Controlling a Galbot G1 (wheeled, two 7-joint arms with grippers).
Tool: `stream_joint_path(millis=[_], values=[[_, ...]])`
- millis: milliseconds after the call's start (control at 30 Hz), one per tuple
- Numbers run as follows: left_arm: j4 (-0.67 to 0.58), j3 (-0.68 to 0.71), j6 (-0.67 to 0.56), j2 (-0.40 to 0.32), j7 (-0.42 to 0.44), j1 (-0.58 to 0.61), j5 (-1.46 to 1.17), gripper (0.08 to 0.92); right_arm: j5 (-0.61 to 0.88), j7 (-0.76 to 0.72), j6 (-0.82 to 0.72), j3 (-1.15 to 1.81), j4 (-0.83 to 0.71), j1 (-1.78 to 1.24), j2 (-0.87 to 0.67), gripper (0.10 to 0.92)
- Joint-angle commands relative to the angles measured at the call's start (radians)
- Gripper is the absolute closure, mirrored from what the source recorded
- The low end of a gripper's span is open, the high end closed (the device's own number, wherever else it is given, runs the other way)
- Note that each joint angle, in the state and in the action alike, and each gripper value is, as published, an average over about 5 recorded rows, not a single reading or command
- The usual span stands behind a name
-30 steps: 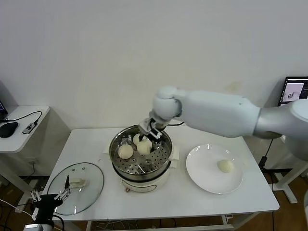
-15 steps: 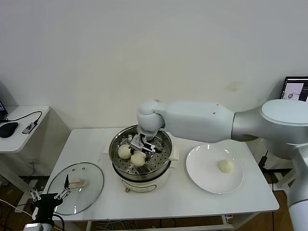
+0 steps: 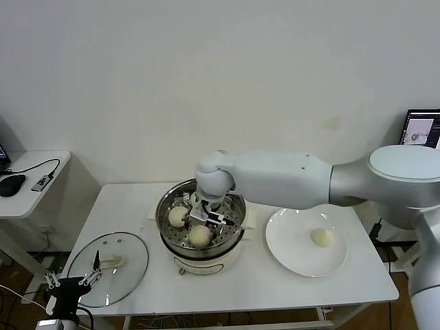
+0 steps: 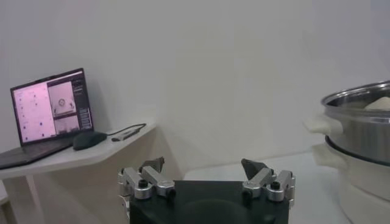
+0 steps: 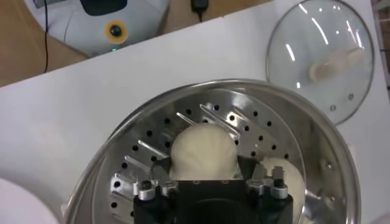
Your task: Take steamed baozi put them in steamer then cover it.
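Note:
The steel steamer (image 3: 165,206) stands mid-table on its cream base. My right gripper (image 3: 203,225) reaches down into it, shut on a cream-white baozi (image 3: 200,236) held low over the front of the perforated tray. In the right wrist view that baozi (image 5: 203,149) sits between the fingers (image 5: 159,175) of my right gripper (image 5: 204,169). A second baozi (image 3: 178,216) lies beside it and also shows in the right wrist view (image 5: 281,173). One more baozi (image 3: 322,237) lies on the white plate (image 3: 289,247). My left gripper (image 3: 69,282) (image 4: 202,167) is parked open, low at the left.
The glass lid (image 3: 108,267) lies flat on the table's front left corner, also seen in the right wrist view (image 5: 320,58). A side table with a mouse (image 3: 12,184) and a laptop (image 4: 49,109) stands at the far left. The steamer's side (image 4: 359,134) shows in the left wrist view.
My right gripper carried the baozi from the back of the steamer toward its front and lowered it. The arm swung left over the pot. The left arm has not moved.

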Motion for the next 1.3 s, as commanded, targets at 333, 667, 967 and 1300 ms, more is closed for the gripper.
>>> stream_joint_path(millis=[333, 667, 967, 1300], values=[[0.000, -0.003, 0.001, 0.009, 0.001, -0.003, -0.001, 0.177, 0.075, -0.050, -0.206, 0.059, 0.068, 0.115, -0.188, 0.203], [0.015, 0.001, -0.002, 0.025, 0.001, -0.014, -0.006, 0.177, 0.165, 0.002, -0.584, 0.121, 0.221, 0.088, -0.483, 0.203], [0.025, 0.012, -0.002, 0.040, 0.001, -0.020, -0.010, 0.177, 0.039, -0.022, -0.612, 0.203, 0.290, -0.066, -0.771, 0.203], [0.022, 0.022, 0.003, 0.038, 0.004, -0.011, -0.012, 0.177, -0.151, -0.069, -0.488, 0.406, 0.152, -0.327, -0.840, 0.203]])
